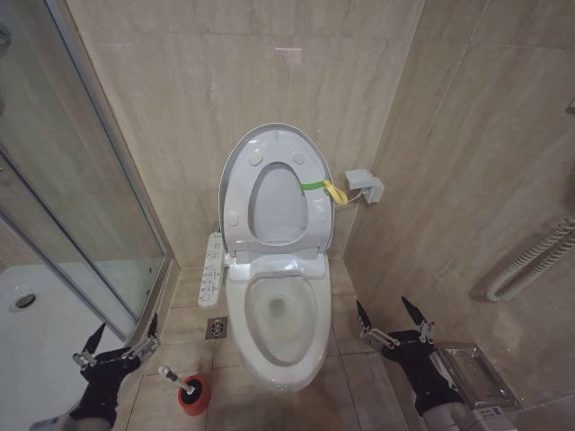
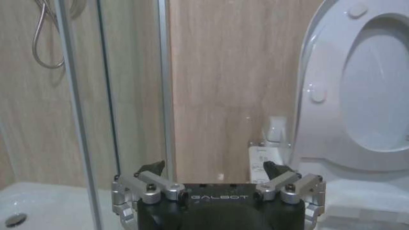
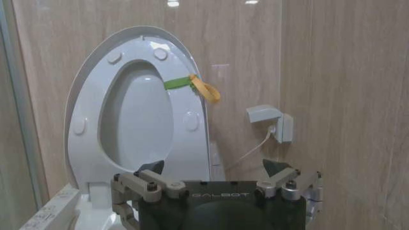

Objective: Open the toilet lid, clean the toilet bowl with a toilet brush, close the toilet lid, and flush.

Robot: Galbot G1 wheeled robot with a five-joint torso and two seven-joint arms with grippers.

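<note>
Toilet lid [image 1: 269,184] stands raised against the wall, toilet bowl [image 1: 280,314] exposed for cleaning. Your toilet brush [image 1: 176,378] sits in its red holder [image 1: 192,396] on the floor, beside the released left tool [image 1: 117,346]; right tool [image 1: 392,320] released, idle.

Each tool, the left tool [image 2: 214,171] and the right tool [image 3: 214,170], has a matte black body with "GALBOT" printed in pale letters, silver metal linkages fastened by round bolts (two a side) and dark, pointed black fingertips [image 1: 411,310].
</note>
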